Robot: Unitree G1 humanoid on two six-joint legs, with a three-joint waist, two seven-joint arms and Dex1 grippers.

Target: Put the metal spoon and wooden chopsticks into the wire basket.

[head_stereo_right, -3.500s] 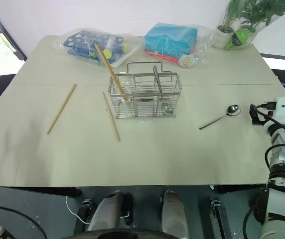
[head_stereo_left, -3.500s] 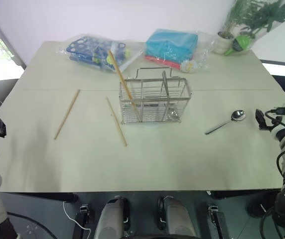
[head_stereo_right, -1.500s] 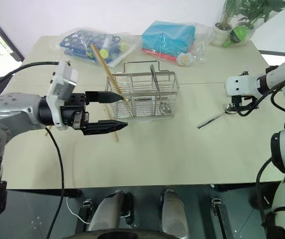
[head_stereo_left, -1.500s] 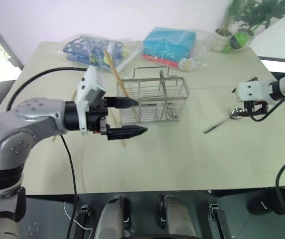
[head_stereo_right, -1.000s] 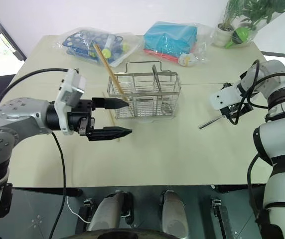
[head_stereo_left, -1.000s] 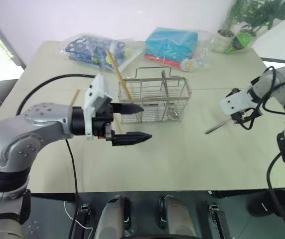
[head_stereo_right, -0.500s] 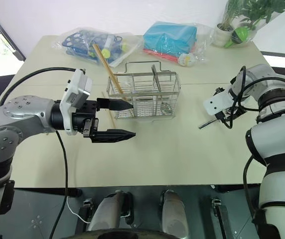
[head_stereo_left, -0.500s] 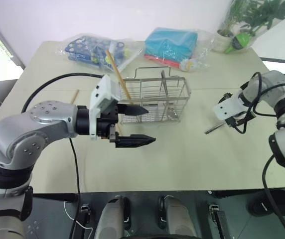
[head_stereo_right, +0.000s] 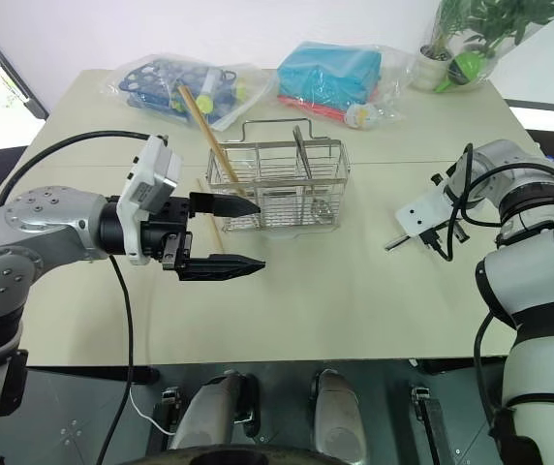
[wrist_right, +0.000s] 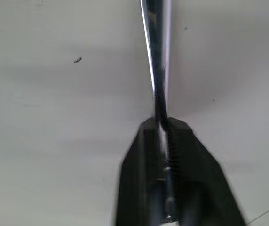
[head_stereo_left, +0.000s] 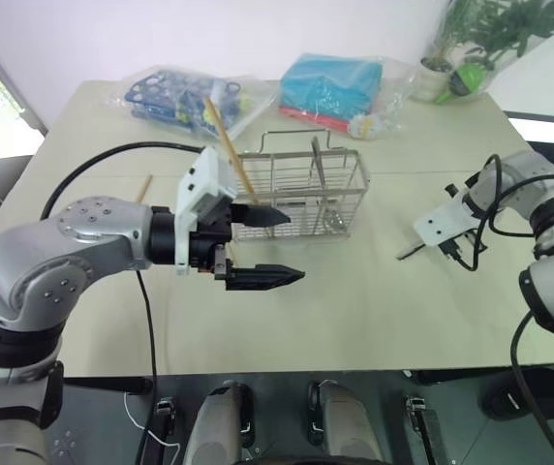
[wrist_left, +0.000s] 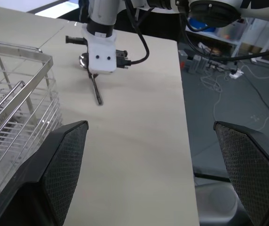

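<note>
The metal spoon (wrist_right: 155,56) lies on the table at the right, handle (head_stereo_left: 408,253) pointing toward the wire basket (head_stereo_left: 301,194). My right gripper (wrist_right: 162,123) points down and is shut on the spoon's handle near the bowl (wrist_left: 83,59). One of the wooden chopsticks (head_stereo_left: 225,136) leans in the basket's left end. Another chopstick (head_stereo_left: 144,185) lies on the table at the left, partly behind my left arm. A third (head_stereo_right: 221,232) shows beside the basket. My left gripper (head_stereo_left: 292,246) hovers open in front of the basket, empty.
A metal utensil (head_stereo_left: 319,163) stands inside the basket. Blue plastic-wrapped packs (head_stereo_left: 185,97) (head_stereo_left: 335,87) lie along the table's far side, and a potted plant (head_stereo_left: 451,58) is at the back right. The table's right edge (wrist_left: 184,108) runs close to the spoon.
Both arms have come in over the table. My right gripper sank onto the spoon's handle and shut on it. My left gripper has hung open and still over the last second.
</note>
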